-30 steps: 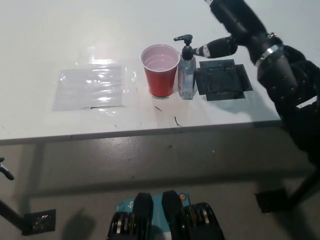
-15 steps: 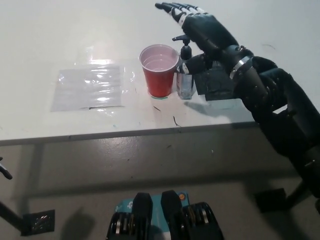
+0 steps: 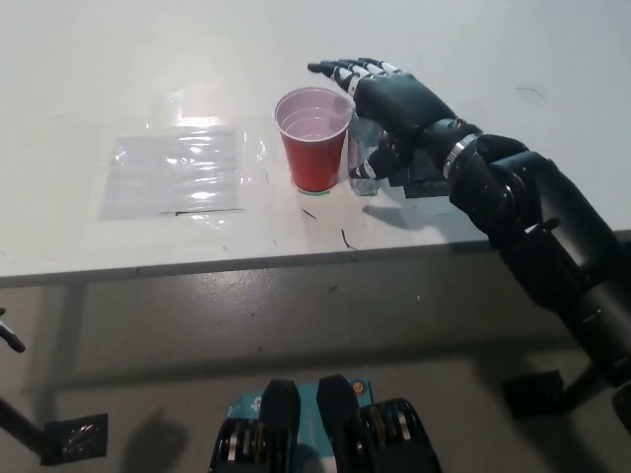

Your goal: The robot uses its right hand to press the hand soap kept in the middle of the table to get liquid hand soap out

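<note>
Soap bottle [image 3: 365, 158] mid-table, touching the red cup [image 3: 315, 138], pump head now hidden under the black right hand [image 3: 389, 99]. Lower than half a second ago, palm down, fingers spread flat and gripping nothing. Looks like the press just starting; no soap seen yet. Left hand barely visible at lower left edge, state unclear.

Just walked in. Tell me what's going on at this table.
The robot's black right hand is spread flat over the pump of the soap bottle, hiding the pump head, so contact cannot be confirmed. The bottle stands right beside a red cup on the white table. A clear plastic sheet lies to the cup's left, and a black mat shows partly under the arm. The left hand is barely in view at the lower left edge.
</note>
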### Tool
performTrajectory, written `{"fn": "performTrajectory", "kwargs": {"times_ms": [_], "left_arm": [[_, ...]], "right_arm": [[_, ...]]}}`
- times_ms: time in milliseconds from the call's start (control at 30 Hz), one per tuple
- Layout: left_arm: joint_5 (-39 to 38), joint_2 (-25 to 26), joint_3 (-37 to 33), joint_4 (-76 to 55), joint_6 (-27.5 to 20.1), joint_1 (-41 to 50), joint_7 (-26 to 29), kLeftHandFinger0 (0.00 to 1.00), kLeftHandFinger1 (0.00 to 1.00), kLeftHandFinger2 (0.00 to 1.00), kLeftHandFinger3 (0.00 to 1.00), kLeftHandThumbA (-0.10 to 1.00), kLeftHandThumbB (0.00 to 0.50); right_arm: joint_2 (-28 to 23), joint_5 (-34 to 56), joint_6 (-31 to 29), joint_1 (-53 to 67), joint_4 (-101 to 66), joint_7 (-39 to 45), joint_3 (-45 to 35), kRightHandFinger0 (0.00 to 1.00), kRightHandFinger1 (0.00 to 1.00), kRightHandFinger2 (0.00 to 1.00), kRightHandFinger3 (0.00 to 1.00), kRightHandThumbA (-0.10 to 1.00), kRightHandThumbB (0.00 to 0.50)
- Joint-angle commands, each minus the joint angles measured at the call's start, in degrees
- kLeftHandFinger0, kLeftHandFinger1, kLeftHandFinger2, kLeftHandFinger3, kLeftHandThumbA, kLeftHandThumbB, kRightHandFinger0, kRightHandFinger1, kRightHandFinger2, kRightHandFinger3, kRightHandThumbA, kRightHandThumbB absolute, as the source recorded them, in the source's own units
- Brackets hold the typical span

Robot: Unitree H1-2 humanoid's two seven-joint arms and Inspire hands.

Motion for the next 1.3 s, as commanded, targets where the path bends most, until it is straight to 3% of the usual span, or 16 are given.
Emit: {"fn": "performTrajectory", "kwargs": {"times_ms": [0, 167, 267, 467, 500, 600, 700, 833, 900, 1033, 1067, 1267], "left_arm": [[1.10, 0.90, 1.09, -2.05, 1.06, -1.17, -1.73, 1.00, 1.00, 1.00, 0.87, 1.00, 0.151], [1.64, 0.91, 1.16, -1.70, 1.06, -2.31, -2.24, 1.00, 1.00, 1.00, 0.82, 1.00, 0.126], [1.97, 1.14, 0.91, -1.43, 1.06, -2.68, -2.55, 1.00, 1.00, 1.00, 0.87, 1.00, 0.139], [2.15, 1.02, 1.08, -1.59, 1.06, -3.84, -3.41, 1.00, 1.00, 1.00, 0.87, 1.00, 0.119], [2.24, 1.47, 0.92, -1.68, 1.06, -3.96, -3.48, 1.00, 1.00, 1.00, 0.87, 1.00, 0.136], [2.23, 2.03, 0.82, -1.56, 1.06, -4.55, -3.54, 1.00, 1.00, 1.00, 0.88, 1.00, 0.113], [3.48, 1.93, 0.80, -1.27, 1.06, -5.68, -4.26, 1.00, 1.00, 1.00, 0.90, 1.00, 0.124], [2.87, 2.14, 0.22, -1.09, 1.06, -5.66, -3.26, 1.00, 1.00, 1.00, 0.82, 1.00, 0.103], [2.74, 2.46, -0.41, -0.89, 1.06, -5.54, -2.77, 1.00, 1.00, 1.00, 0.81, 1.00, 0.105], [4.15, 1.54, 1.08, -1.33, 1.06, -6.52, -4.12, 1.00, 1.00, 1.00, 0.85, 1.00, 0.126], [4.00, 1.73, 0.85, -1.11, 1.06, -6.51, -3.83, 1.00, 1.00, 1.00, 0.86, 1.00, 0.123], [3.50, 2.23, 0.65, -0.77, 1.06, -7.12, -3.91, 1.00, 1.00, 1.00, 0.86, 1.00, 0.111]], "right_arm": [[0.36, -1.42, -3.94, -4.29, 1.51, -2.51, 0.19, 1.00, 1.00, 1.00, 1.00, 1.00, 0.421], [1.23, -1.88, -4.64, -3.94, 4.33, -3.77, 0.47, 1.00, 1.00, 1.00, 1.00, 1.00, 0.417], [1.74, -2.48, -5.02, -3.54, 4.89, -3.59, 1.16, 1.00, 1.00, 1.00, 1.00, 1.00, 0.431], [0.53, -4.78, -4.80, -2.46, 2.66, -0.76, 4.09, 1.00, 1.00, 1.00, 1.00, 1.00, 0.374], [-0.02, -5.27, -4.82, -2.46, 2.92, -0.13, 4.72, 1.00, 1.00, 1.00, 1.00, 1.00, 0.377], [-0.35, -5.41, -5.39, -2.19, 3.63, -1.39, 4.95, 1.00, 1.00, 1.00, 1.00, 1.00, 0.388], [-1.05, -6.30, -4.45, -1.74, 2.84, -0.81, 5.40, 1.00, 1.00, 1.00, 1.00, 1.00, 0.391], [-1.64, -7.91, -3.96, -1.33, 3.19, 0.94, 7.34, 1.00, 1.00, 1.00, 1.00, 1.00, 0.393], [-2.61, -9.57, -6.18, -1.51, 3.85, 0.72, 9.22, 1.00, 1.00, 1.00, 1.00, 1.00, 0.370], [-3.62, -11.08, -6.14, -2.19, 4.09, 0.33, 10.85, 1.00, 1.00, 1.00, 1.00, 1.00, 0.391], [-3.96, -10.98, -6.24, -1.77, 4.20, 0.41, 10.94, 1.00, 1.00, 1.00, 1.00, 1.00, 0.422], [-3.78, -10.34, -5.13, -0.54, 4.88, 1.32, 10.88, 1.00, 1.00, 1.00, 1.00, 1.00, 0.417]]}}
